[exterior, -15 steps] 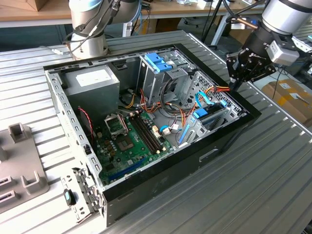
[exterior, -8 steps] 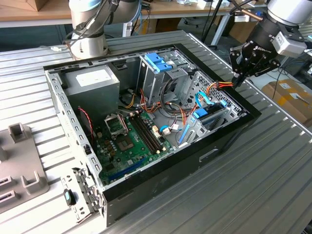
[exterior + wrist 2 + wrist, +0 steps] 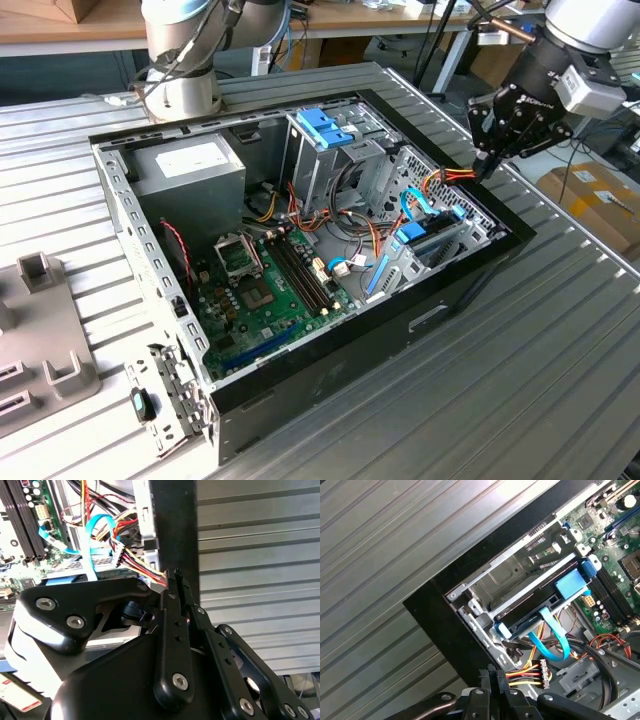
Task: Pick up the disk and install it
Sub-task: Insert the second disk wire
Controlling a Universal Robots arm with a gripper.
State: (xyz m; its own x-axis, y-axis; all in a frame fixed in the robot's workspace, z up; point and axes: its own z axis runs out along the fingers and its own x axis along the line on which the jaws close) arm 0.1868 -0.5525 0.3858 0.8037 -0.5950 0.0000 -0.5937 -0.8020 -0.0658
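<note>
**Disk seated in the case bay, pincer closed above the corner**

The flat silver-metal disk with light-blue plastic rails (image 3: 535,605) lies in its bay inside the open black computer case (image 3: 470,270), just below and ahead of the pincer (image 3: 492,677). It looks stiff, fairly heavy and shock-sensitive; the rail edges seem the safest hold. The pincer's fingers are nearly closed on a red-yellow-black power cable bundle (image 3: 525,675). The case rests on a ribbed grey metal bench (image 3: 560,360); cardboard boxes (image 3: 590,195) stand beyond.
</note>
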